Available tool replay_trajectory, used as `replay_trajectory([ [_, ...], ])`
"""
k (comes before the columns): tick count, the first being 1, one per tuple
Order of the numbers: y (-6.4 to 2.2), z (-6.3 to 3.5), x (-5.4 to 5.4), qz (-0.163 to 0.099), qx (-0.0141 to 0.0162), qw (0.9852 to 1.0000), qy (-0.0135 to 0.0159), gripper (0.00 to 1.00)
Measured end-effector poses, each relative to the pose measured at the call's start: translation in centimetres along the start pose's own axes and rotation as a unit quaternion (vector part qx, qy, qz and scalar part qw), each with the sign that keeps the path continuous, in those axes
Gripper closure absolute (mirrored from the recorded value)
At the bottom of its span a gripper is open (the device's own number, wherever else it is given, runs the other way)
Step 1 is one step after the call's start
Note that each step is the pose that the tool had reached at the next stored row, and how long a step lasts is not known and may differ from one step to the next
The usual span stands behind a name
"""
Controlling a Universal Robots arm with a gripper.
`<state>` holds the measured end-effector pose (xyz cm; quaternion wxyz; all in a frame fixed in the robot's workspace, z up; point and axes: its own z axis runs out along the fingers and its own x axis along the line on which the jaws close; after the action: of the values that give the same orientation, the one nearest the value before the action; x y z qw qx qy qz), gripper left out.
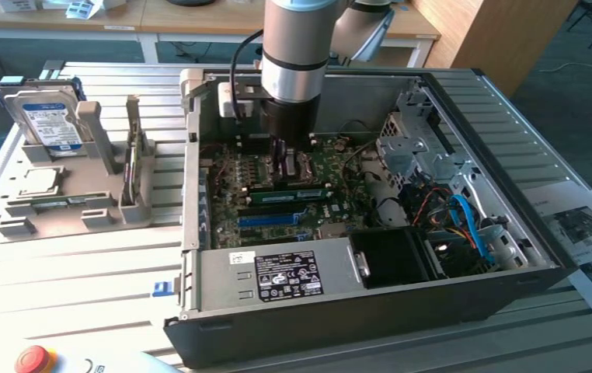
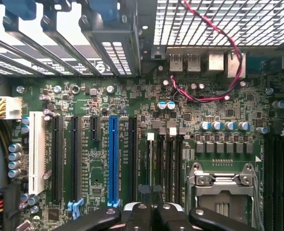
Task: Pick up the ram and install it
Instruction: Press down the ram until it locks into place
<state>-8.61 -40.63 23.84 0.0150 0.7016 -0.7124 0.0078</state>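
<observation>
One arm [image 1: 294, 54] reaches straight down into the open computer case [image 1: 379, 295], with its pincer [image 1: 283, 165] low over the green motherboard [image 1: 327, 198]. In the wrist view the pincer [image 2: 151, 211] has its black fingers [image 2: 138, 216] drawn together, and nothing can be made out between them. The ram [image 1: 286, 193], a long green stick, lies seated across the motherboard just below the pincer, at about 6 o'clock from it in the exterior view, with a blue slot [image 1: 273, 220] a little further toward 6 o'clock. The wrist view looks over the motherboard [image 2: 132, 101]: a long blue slot [image 2: 113, 159] stands between black slots, a white slot [image 2: 36, 151] lies off toward 9 o'clock of it, and a metal processor socket [image 2: 224, 185] sits toward 3 o'clock; a red-and-black wire [image 2: 214, 98] loops near the rear ports. At 9 o'clock of the case in the exterior view, a grey stand [image 1: 68, 194] on the slatted tabletop [image 1: 68, 264] holds a hard drive [image 1: 47, 116] upright. A red button [image 1: 33, 360] sits at the 7 o'clock corner, and printed sheets [image 1: 591, 233] lie at 3 o'clock beside the case.
</observation>
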Motion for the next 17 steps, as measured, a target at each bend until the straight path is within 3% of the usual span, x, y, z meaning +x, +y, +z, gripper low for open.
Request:
replay_trajectory([
  [17, 0.02, -3.00, 0.1, 0.000, 0.0000, 1.0000, 0.0008, 0.90],
])
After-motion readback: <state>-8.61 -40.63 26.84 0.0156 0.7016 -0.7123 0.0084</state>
